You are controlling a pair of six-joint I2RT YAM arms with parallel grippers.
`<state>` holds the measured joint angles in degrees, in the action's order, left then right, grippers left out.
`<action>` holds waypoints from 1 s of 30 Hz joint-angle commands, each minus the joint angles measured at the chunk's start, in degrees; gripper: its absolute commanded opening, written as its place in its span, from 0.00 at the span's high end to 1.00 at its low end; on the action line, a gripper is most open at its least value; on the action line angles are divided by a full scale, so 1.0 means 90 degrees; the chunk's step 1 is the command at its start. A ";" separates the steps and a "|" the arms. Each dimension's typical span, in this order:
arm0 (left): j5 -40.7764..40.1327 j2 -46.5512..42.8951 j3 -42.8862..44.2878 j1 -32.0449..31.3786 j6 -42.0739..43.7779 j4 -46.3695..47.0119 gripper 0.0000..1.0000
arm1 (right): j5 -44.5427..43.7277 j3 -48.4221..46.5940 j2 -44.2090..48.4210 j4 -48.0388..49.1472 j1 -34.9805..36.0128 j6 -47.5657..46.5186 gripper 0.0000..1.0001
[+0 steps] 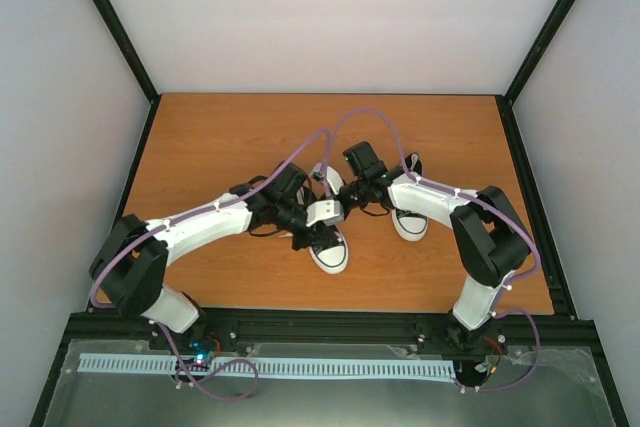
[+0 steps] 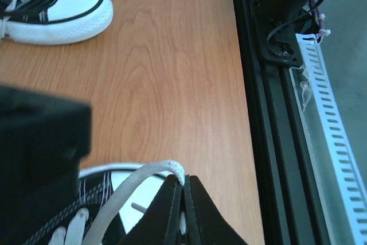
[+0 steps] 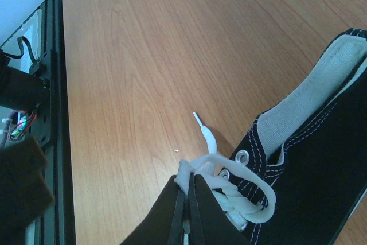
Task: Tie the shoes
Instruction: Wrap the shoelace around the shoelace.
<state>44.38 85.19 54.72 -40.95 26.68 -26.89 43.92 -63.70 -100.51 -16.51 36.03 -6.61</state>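
Two black canvas shoes with white toe caps lie mid-table, the left shoe (image 1: pixel 330 247) under both grippers and the right shoe (image 1: pixel 409 219) beside it. My left gripper (image 2: pixel 184 178) is shut on a white lace (image 2: pixel 123 192) that arches up from the left shoe (image 2: pixel 97 196) below. My right gripper (image 3: pixel 188 179) is shut on a loop of white lace (image 3: pixel 252 183) at the eyelets of that shoe (image 3: pixel 312 159); a loose lace end (image 3: pixel 205 133) lies on the wood. In the top view the left gripper (image 1: pixel 327 213) and right gripper (image 1: pixel 347 193) sit close together over the shoe.
The wooden table (image 1: pixel 220 147) is walled by white panels on three sides. A black frame rail (image 2: pixel 258 119) and the right arm's base (image 2: pixel 292 4) run along the near edge. The other shoe's toe cap (image 2: pixel 66 10) lies to the upper left in the left wrist view.
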 commanded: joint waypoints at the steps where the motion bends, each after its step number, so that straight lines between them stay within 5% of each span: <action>1: -0.0133 0.0268 0.0144 -0.0352 -0.0349 0.1198 0.93 | 0.0032 -0.0156 0.0032 0.0112 0.0000 0.0047 0.97; 10: -0.0832 0.0394 0.0048 -0.0388 -0.1067 0.2268 0.92 | 0.0012 -0.0117 -0.0009 0.0142 0.0000 0.0075 0.97; 20: -0.0957 0.0240 -0.0016 -0.0723 -0.0359 0.2065 0.58 | 0.0049 -0.0188 -0.0099 0.0127 0.0000 0.0091 0.97; 30: -0.0615 -0.0371 0.0331 -0.0705 -0.0578 0.1528 0.60 | 0.0051 -0.0187 -0.0141 0.0028 -0.0001 0.0051 0.97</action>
<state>37.34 86.72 53.52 -46.87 20.49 -14.09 43.03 -64.18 -100.73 -16.56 34.54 -6.13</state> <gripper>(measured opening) 0.419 0.030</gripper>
